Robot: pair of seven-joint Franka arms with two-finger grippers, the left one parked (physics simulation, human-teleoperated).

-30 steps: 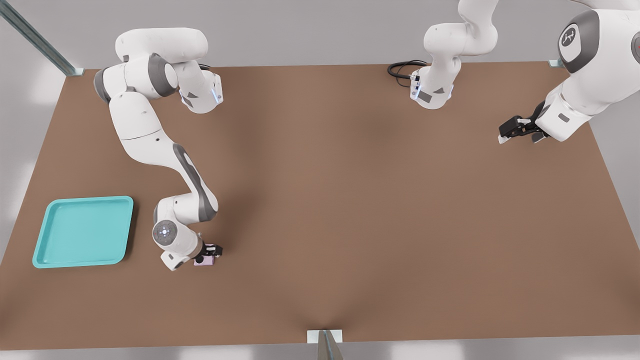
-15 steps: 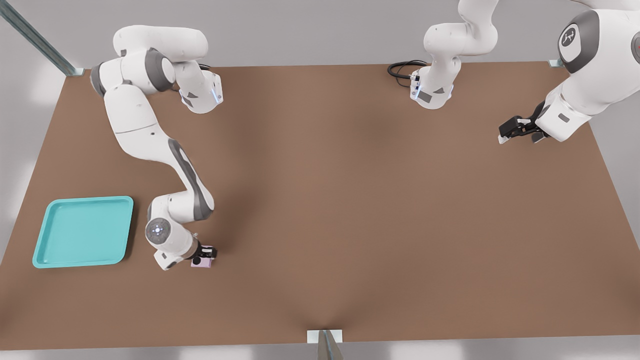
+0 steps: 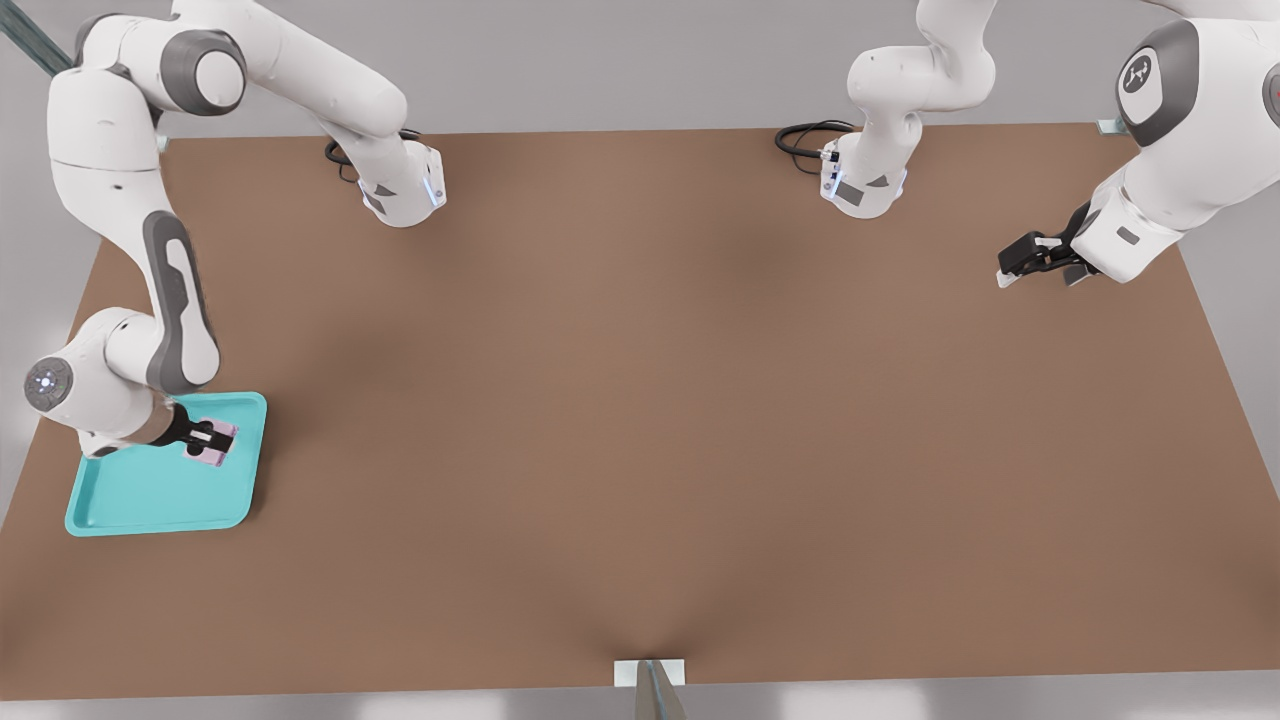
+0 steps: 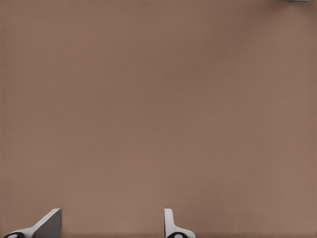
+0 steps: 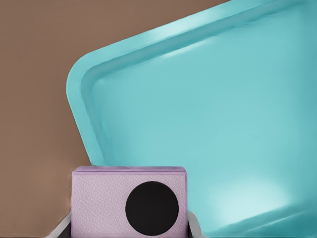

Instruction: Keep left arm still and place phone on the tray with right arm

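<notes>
The right arm reaches down at the front view's left, and its gripper (image 3: 212, 441) is shut on the pale lilac phone (image 3: 213, 444). The phone hangs over the far right corner of the teal tray (image 3: 150, 495), above the tray floor. In the right wrist view the phone (image 5: 129, 201) shows one round black lens and sits between the fingers, with the tray (image 5: 208, 124) spread beneath it and its rounded corner close by. Whether the phone touches the tray I cannot tell.
The brown table (image 3: 650, 400) stretches to the front view's right of the tray. The two arm bases (image 3: 400, 190) stand at the far edge, with a black cable loop (image 3: 805, 140) by the other one. A metal bracket (image 3: 650, 675) marks the near edge.
The right arm has swung toward the front view's left, carrying the phone from the bare table beside the tray to a spot over the tray's far right corner.
</notes>
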